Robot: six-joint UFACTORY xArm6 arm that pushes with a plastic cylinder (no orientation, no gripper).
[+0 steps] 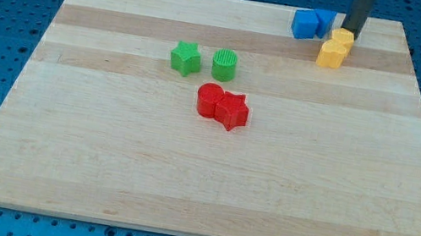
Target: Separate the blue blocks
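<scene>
Two blue blocks sit touching at the view's top right: a larger blue block (303, 24) on the left and a smaller blue block (324, 20) on its right. My rod comes down from the top edge, and my tip (351, 30) is just right of the smaller blue block. The tip stands right behind the upper of two yellow blocks (342, 40), which touches the lower yellow block (332, 54).
A green star block (186, 57) and a green cylinder (224, 65) sit left of centre. A red cylinder (210, 101) touches a red star block (233, 111) just below them. The wooden board (183, 182) lies on a blue perforated table.
</scene>
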